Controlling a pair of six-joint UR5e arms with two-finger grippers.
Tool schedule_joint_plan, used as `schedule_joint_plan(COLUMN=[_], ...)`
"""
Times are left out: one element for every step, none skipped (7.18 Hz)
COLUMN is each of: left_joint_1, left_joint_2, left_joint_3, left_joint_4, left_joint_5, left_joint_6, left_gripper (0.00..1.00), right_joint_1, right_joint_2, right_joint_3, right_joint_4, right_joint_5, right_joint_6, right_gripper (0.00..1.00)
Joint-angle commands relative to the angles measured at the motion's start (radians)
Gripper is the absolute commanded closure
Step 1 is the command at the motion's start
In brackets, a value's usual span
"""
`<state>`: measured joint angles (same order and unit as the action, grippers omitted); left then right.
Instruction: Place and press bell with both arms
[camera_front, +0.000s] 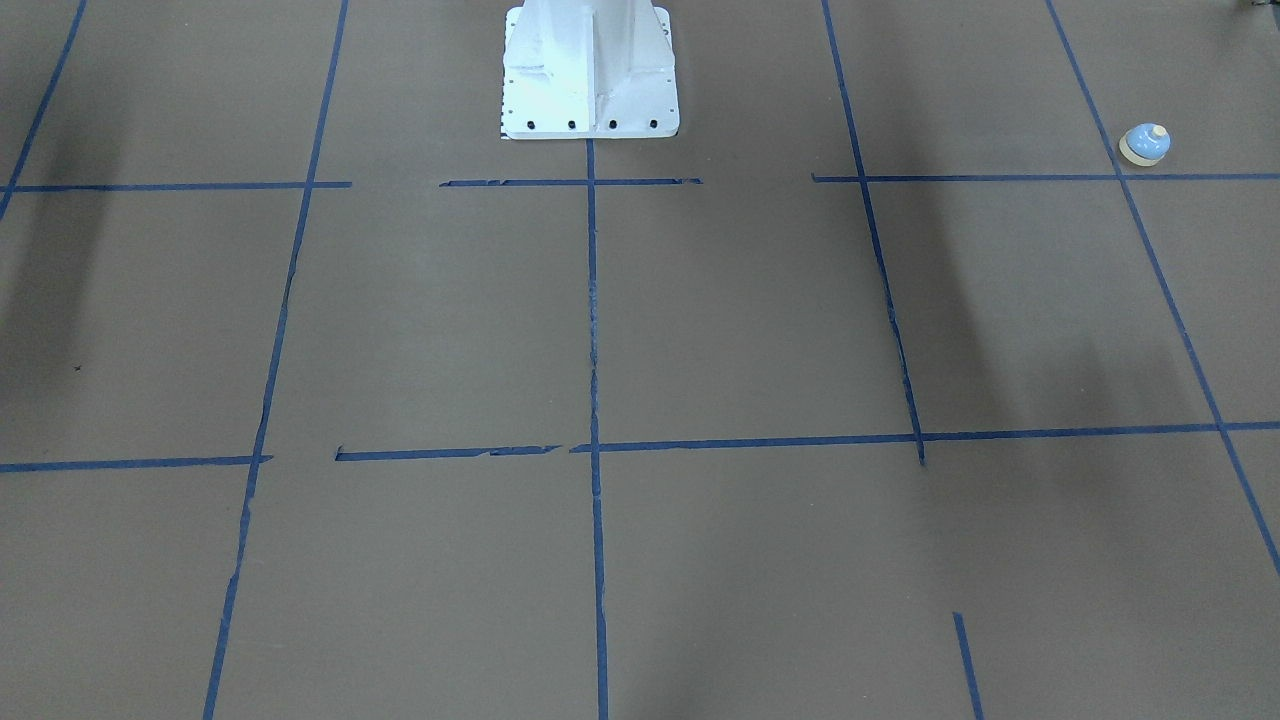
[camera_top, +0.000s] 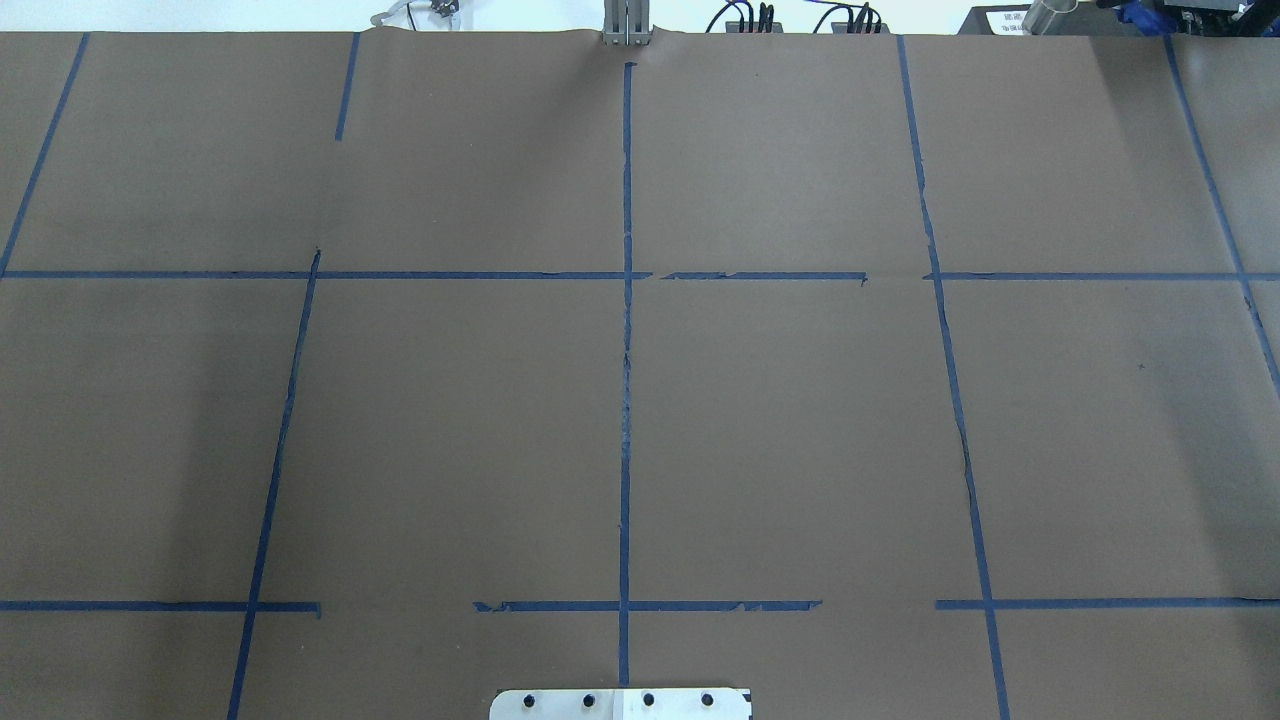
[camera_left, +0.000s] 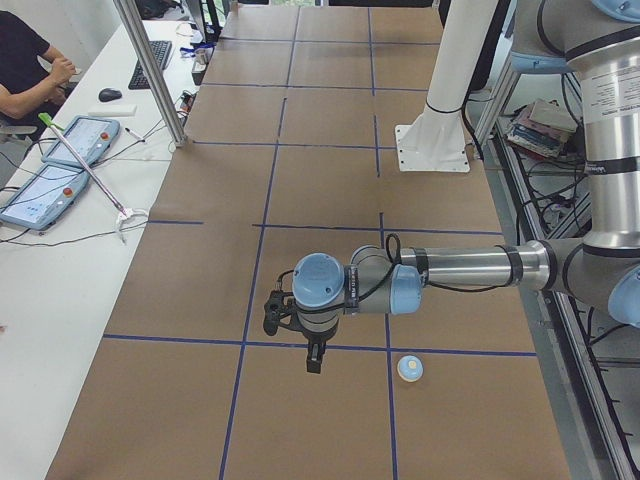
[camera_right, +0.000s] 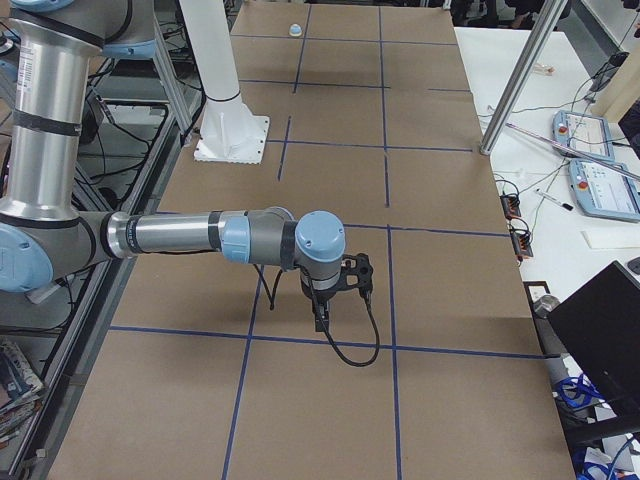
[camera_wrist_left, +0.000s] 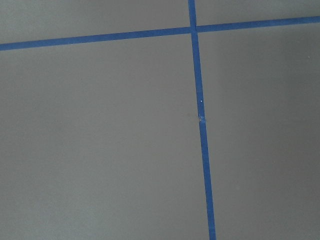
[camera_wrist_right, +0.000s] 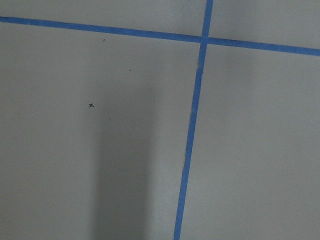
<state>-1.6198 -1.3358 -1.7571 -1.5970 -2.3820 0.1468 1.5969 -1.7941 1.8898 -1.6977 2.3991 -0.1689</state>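
Two arms show only in the table-end views.

The left arm (camera_left: 470, 268) reaches out level over the worktop (camera_front: 750, 320). Its left gripper (camera_left: 313, 362) points down, high above the worktop. How far its fingers stand apart cannot be told. The right arm (camera_right: 170, 235) lies level in the same way, with the right gripper (camera_right: 321, 320) pointing down over the worktop. The spread of its fingers cannot be told either.

You will find the bell (camera_front: 1145, 145) upright on the worktop on the robot's left side, in the row of squares nearest the white pedestal (camera_front: 590, 70). It stands on the robot's side of a cross line of tape and just beside a long line.

From the left end, the bell sits near the left gripper but apart from it, and nothing touches it. From the right end, it stands at the far end of the worktop, well apart from the right gripper.

Both wrist views give you only brown worktop and crossing tape. The right one also shows a small black cross mark (camera_wrist_right: 91, 105).
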Motion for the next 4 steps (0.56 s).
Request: schedule_joint_plan(left_joint_1=[-0.002, -0.002, -0.002, 0.001], left_joint_2=[0.023, 0.032, 0.033, 0.046], left_joint_3=[-0.034, -0.082, -0.094, -0.093], left_joint_4=[-0.001, 0.000, 0.000, -0.001], left_joint_5=[-0.006, -0.006, -0.005, -0.005], left_joint_6=[0.002, -0.007, -0.007, -0.007], left_gripper=[0.00, 0.00, 0.00, 0.00], right_joint_1=[0.000, 0.000, 0.000, 0.000], right_joint_2=[-0.001, -0.002, -0.004, -0.004], right_joint_3=[0.005, 0.024, 0.022, 0.026], right_joint_4=[0.003, 0.001, 0.001, 0.003], right_joint_5=[0.000, 0.000, 0.000, 0.002], right_joint_6=[-0.007, -0.004, -0.003, -0.006], right_gripper=[0.00, 0.00, 0.00, 0.00])
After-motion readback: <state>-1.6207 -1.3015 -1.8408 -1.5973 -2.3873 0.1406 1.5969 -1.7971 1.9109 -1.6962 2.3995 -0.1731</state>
